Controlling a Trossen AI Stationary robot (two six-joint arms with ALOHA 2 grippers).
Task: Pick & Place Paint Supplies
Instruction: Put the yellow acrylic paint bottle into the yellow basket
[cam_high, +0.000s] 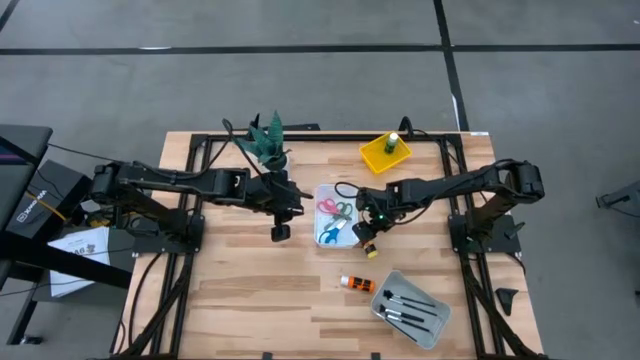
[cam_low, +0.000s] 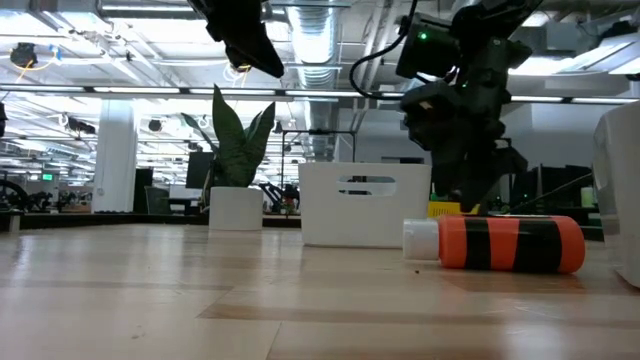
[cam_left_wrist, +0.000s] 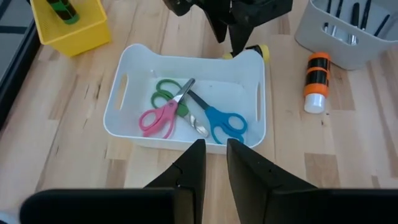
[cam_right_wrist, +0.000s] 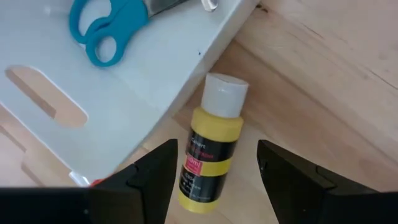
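Fingers of your right hand (cam_right_wrist: 214, 171) stand wide apart over the yellow paint bottle (cam_right_wrist: 208, 155), which lies on the worktop (cam_high: 250, 290) just beside the white tray (cam_left_wrist: 134, 74) holding the scissors (cam_left_wrist: 189, 112); nothing is gripped yet, and the straddle suits a closing grasp. Your left hand (cam_left_wrist: 214, 168) waits above the worktop beside the tray, fingers nearly together and apparently empty. The orange bottle (cam_high: 357, 284) lies near the grey tray (cam_high: 432, 325) of brushes (cam_high: 408, 308).
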